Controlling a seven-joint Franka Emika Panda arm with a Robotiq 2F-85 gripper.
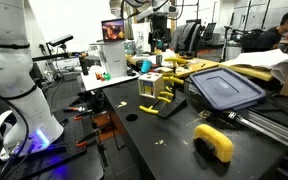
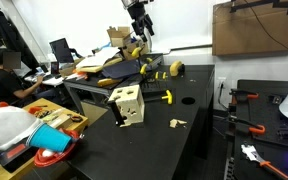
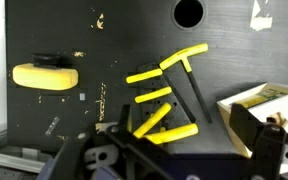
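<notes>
Gripper: the gripper showed at the bottom edge of the wrist view, fingers spread wide and nothing between them. It was released and gripped nothing.
Gripper height: in an exterior view the gripper hung high over the far end of the black table, well apart from everything on it.
Nearest thing: several yellow T-handled keys stood in a black stand on the table directly under the open fingers. Their yellow bars were fanned out and a T-shaped end pointed toward the top of the wrist view.
Keys in exterior views: the keys stood just in front of the wooden box, on its near side. From the opposite side, the keys sat to the right of that box.
Wooden box: the wooden box stood upright at the right edge of the wrist view, near the keys. Whether the two touched could not be told. It showed in both exterior views.
Hole: a round hole in the tabletop lay just beyond the T end of the keys, and in an exterior view it was just to the keys' right.
Yellow block: a yellow block lay alone to the left in the wrist view, well apart from the keys, and it was near the camera in an exterior view.
Paper scrap: a paper scrap lay on the table at the top right of the wrist view.
Blue lid: a blue lid lay flat to the right of the box.
</notes>
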